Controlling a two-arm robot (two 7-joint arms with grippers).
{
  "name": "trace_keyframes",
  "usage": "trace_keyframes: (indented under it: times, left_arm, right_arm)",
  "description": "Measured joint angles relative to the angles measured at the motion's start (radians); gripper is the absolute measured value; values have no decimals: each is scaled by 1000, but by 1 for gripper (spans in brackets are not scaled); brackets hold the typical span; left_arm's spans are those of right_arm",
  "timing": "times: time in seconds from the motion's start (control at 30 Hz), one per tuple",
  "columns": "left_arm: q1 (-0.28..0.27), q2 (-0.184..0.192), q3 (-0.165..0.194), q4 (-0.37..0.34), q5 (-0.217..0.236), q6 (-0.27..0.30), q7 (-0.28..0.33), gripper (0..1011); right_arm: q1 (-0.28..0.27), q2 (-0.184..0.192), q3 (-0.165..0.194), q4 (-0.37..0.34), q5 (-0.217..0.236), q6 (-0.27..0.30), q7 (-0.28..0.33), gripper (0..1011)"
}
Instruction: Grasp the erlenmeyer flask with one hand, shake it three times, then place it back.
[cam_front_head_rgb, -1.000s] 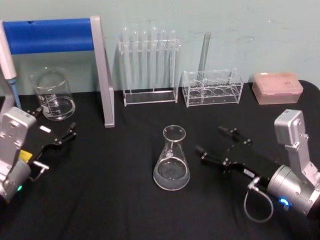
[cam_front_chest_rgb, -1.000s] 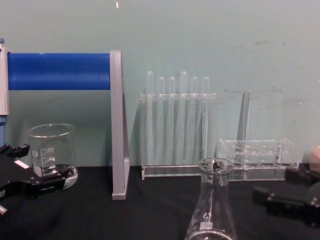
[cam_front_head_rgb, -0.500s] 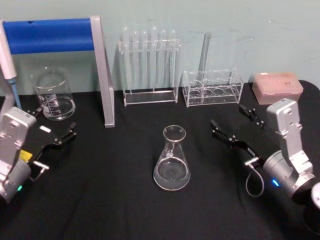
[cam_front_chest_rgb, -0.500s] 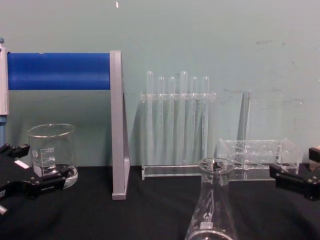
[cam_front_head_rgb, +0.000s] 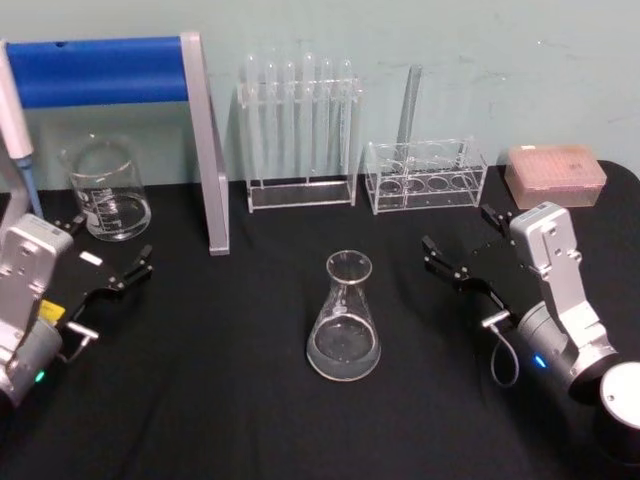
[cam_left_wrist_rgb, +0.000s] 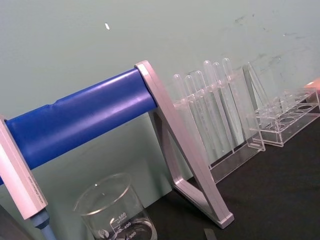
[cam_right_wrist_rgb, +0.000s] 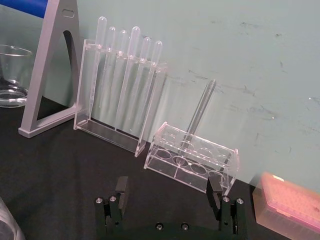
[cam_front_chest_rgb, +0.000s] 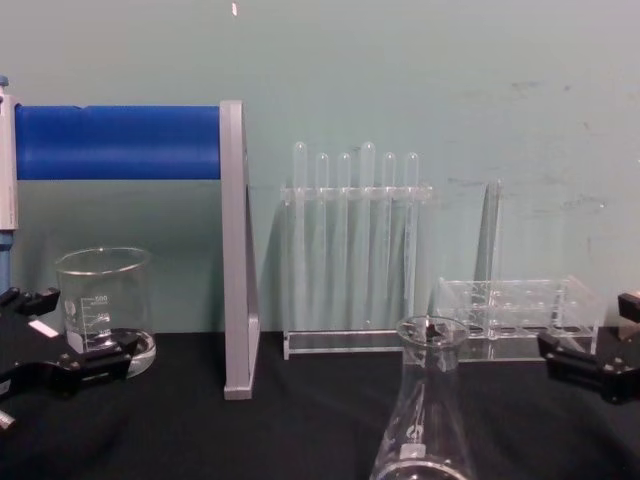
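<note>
Change since earlier: right gripper (cam_front_head_rgb: 468, 248) has pulled back from the flask toward the right side of the table and turned to face the back wall; flask and left gripper unchanged.
Erlenmeyer flask (cam_front_head_rgb: 344, 320): upright on the black table (cam_front_head_rgb: 250, 400), near the centre front, free of both grippers. Clear glass, white logo on the cone in the chest view (cam_front_chest_rgb: 420, 435).
Right gripper: well apart from the flask, to its right, in front of the low rack. Jaws apart with nothing between them; in the right wrist view the two fingers (cam_right_wrist_rgb: 121, 192) stand wide, gap empty.
Left gripper (cam_front_head_rgb: 110, 255): at the left edge of the table, just in front of the beaker (cam_front_head_rgb: 105, 190). Jaws apart, empty.
Tall test tube rack (cam_front_head_rgb: 300, 130): at the back, behind the flask, six tubes upright.
Low rack (cam_front_head_rgb: 425, 175): right of the tall rack, one tube leaning in it.
Pink tip box (cam_front_head_rgb: 555, 175): back right corner.
Blue roll on grey stand (cam_front_head_rgb: 205, 150): back left, spanning above the beaker.
Pipette (cam_front_head_rgb: 18, 140): far left edge, beside the stand.
</note>
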Motion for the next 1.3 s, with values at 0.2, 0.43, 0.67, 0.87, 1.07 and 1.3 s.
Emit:
trace_keyframes:
  times: [0.2, 0.43, 0.67, 0.87, 1.07, 1.3]
  left_arm:
    - [0, 0, 0, 0, 0, 0, 0, 1001]
    - [0, 0, 0, 0, 0, 0, 0, 1001]
    - [0, 0, 0, 0, 0, 0, 0, 1001]
    - [0, 0, 0, 0, 0, 0, 0, 1001]
    - [0, 0, 0, 0, 0, 0, 0, 1001]
    - [0, 0, 0, 0, 0, 0, 0, 1001]
  right_arm:
    - [-1, 2, 0, -3, 6, 1, 3, 1002]
    - [-2, 3, 0, -5, 10, 2, 6, 1003]
    - [-3, 4, 0, -6, 12, 3, 8, 1003]
    - [-4, 4, 0, -6, 14, 3, 9, 1003]
    - [-4, 5, 0, -7, 14, 4, 9, 1003]
    - [-4, 5, 0, -7, 15, 4, 10, 1003]
